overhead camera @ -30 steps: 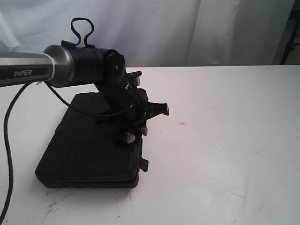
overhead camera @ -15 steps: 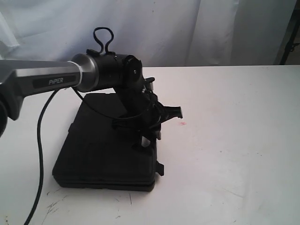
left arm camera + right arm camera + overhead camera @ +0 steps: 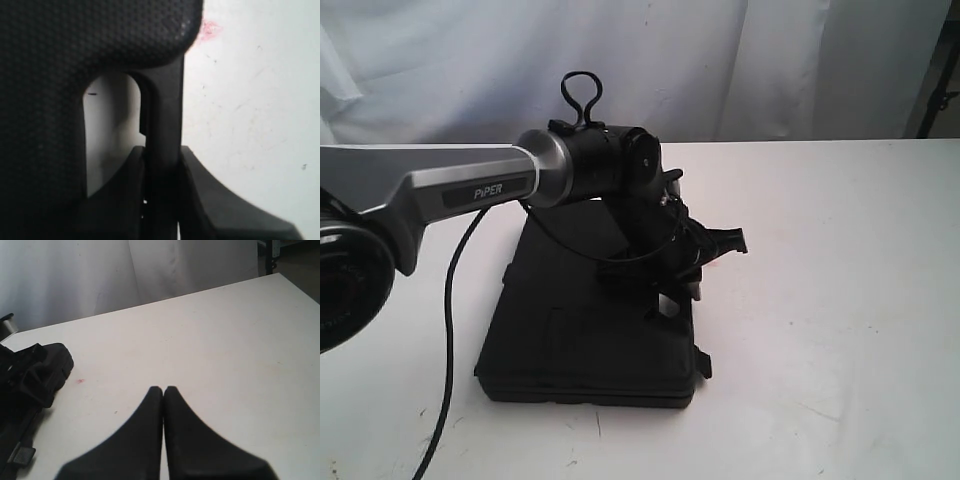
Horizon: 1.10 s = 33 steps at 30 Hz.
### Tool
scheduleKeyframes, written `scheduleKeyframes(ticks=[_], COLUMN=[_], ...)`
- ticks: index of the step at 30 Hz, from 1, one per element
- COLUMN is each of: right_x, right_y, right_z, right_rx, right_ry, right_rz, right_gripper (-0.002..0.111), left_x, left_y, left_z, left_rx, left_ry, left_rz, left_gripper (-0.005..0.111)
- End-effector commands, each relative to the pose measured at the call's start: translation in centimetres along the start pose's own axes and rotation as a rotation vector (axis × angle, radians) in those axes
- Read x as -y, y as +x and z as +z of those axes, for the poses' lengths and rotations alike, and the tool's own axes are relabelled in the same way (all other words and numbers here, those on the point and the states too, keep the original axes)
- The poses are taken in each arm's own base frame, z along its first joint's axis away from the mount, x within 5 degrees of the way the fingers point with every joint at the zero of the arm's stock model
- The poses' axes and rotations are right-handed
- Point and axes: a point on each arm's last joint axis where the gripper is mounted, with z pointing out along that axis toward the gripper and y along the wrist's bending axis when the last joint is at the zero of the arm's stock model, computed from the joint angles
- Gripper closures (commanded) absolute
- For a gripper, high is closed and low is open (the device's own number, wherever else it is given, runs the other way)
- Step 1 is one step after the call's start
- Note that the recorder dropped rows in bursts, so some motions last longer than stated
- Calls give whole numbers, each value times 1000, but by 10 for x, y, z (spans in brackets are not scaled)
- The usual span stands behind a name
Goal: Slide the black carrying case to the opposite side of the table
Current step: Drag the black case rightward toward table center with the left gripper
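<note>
**Exterior view.** The case (image 3: 575, 335) lies flat on the table (image 3: 850, 320), left of centre and in the lower half of the frame, with its long edges running away from the camera. My left arm enters from the upper left, and my left gripper (image 3: 672, 292) comes down on the case's right-hand edge, where the handle is. To the right of the case is a wide stretch of white tabletop, so I judge the slide to be only partly done.

**Left wrist view.** My 2 fingers (image 3: 127, 200) are nearly closed and press on either side of the handle bar (image 3: 167, 110), which fills the narrow gap between them. White tabletop shows through the slot (image 3: 112, 135) beside the bar. A pink spot (image 3: 210, 30) sits on the table just past the case's rounded corner. I judge the hold is placed here because the bar is the 1 thin part of a broad, flat body that narrow jaws can span. Gripped there, the case can be drawn along on its base without lifting.

**Right wrist view.** My right gripper (image 3: 163, 390) has its jaws fully together and holds nothing. It hangs above bare tabletop, well apart from the case, whose dark edge (image 3: 20, 452) shows at 1 side. I judge it is kept back so the path across the table stays free.
</note>
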Motion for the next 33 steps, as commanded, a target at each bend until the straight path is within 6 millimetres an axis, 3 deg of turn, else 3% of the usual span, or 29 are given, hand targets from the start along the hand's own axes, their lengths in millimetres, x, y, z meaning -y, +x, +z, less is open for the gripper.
scheduleKeyframes(ticks=[1, 24, 28, 33], right_x=[0, 0, 0, 0], right_y=[1, 1, 1, 1], right_z=[0, 0, 0, 0], right_rx=[-3, -3, -3, -3], right_ry=[-5, -5, -5, -5], right_rz=[-1, -1, -1, -1], right_gripper=[108, 108, 108, 108], left_x=[16, 35, 34, 33], left_y=[3, 5, 4, 4], left_z=[-1, 1, 1, 1], left_rx=[11, 99, 119, 123], left_ry=[91, 177, 159, 151], left_rz=[-59, -58, -31, -14], left_gripper=[107, 106, 94, 67])
